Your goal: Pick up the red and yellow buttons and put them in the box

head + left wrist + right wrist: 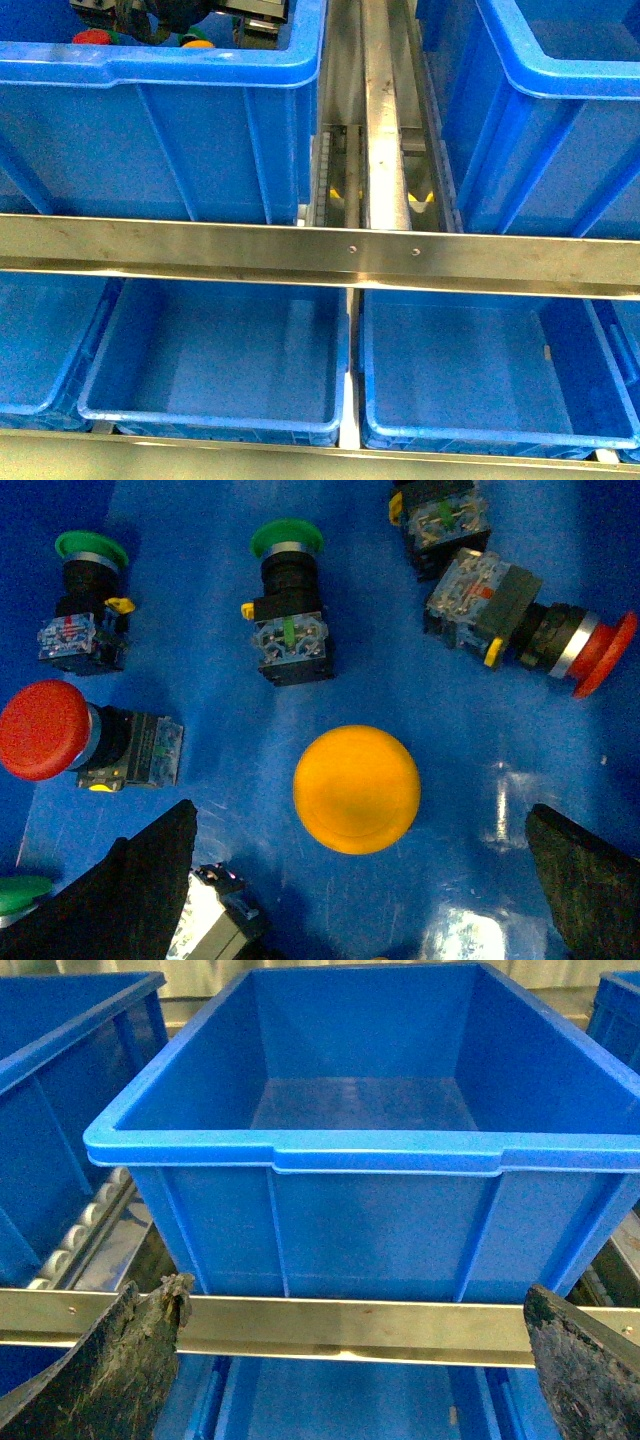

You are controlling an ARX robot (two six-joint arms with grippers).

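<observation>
Yellow button point(356, 788) (perhaps upright), body hidden beneath cap.

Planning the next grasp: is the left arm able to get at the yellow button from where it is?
Probably yes. The left pincer is open with the yellow button cap-up, centred between its fingers, nothing covering it; the nearest green button lies apart.
</observation>
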